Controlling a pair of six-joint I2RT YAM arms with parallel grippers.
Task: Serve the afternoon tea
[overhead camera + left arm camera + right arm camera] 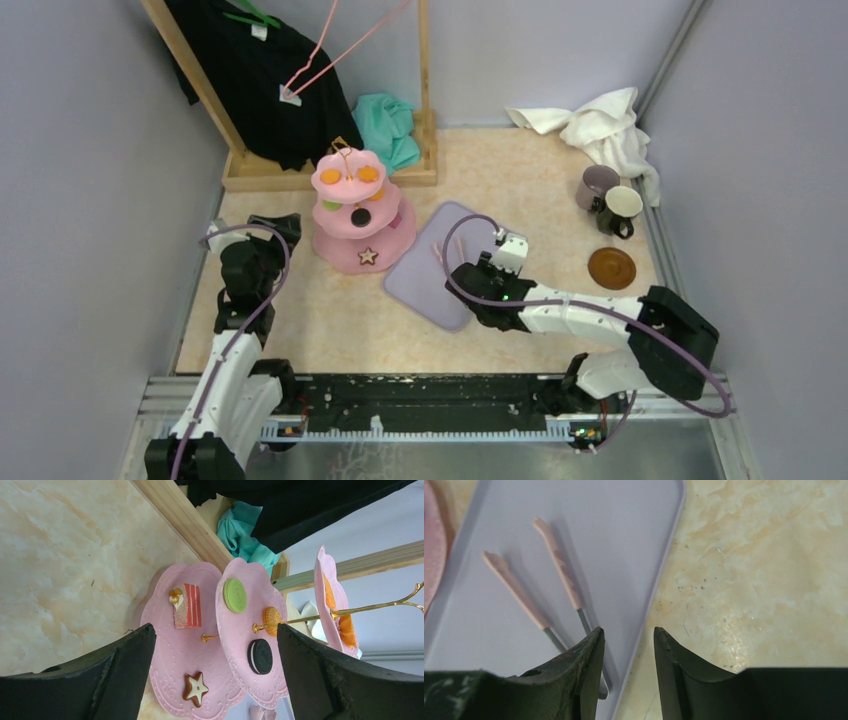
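- Straddling the lilac tray's (599, 530) right rim, the right end effector (626, 632) is partly spread, pinching nothing; pink tongs (559, 565) lie beside its left finger.
- Left end effector (215, 627), spread wide, faces the pink three-tier stand (175, 650), which sits just left of the tray.
- Bare tabletop (545, 200) separates the tray from the mugs (622, 205) and the saucer (611, 267).

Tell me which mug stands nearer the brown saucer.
The cream mug; the mauve mug sits beyond it, farther from the saucer.
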